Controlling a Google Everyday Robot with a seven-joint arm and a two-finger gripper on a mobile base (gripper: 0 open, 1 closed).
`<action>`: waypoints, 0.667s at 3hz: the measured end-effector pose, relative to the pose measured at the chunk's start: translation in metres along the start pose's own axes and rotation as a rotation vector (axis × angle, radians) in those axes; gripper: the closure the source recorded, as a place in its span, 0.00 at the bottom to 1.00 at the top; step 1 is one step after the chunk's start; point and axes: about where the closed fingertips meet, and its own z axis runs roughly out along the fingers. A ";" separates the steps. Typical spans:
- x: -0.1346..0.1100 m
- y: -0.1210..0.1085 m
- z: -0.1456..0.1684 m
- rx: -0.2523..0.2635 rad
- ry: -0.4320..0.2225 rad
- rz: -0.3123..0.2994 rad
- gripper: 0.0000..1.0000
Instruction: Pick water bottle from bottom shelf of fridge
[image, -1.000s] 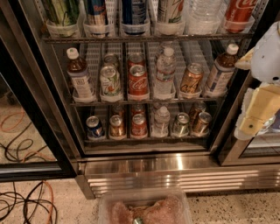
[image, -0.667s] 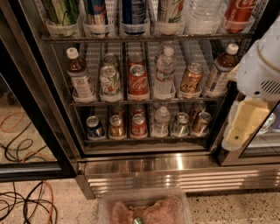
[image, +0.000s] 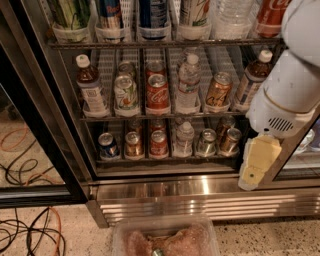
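Nearest, at six o'clock, sits a clear tub (image: 165, 235) of something pinkish. At four o'clock the gripper (image: 257, 162) hangs before the fridge (image: 210, 200), well apart from the target. I cannot tell whether it is open or closed, but it carries no bottle. Deeper in, the water bottle (image: 184, 138) stands on the bottom shelf (image: 165, 159), between a red can (image: 158, 142) and a silver can (image: 206, 141). This looks like the approach. Next the gripper must swing toward nine o'clock, then reach in.
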 end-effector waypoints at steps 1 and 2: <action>0.000 0.000 0.001 -0.002 0.001 0.003 0.00; 0.001 0.010 0.004 -0.005 -0.031 0.014 0.00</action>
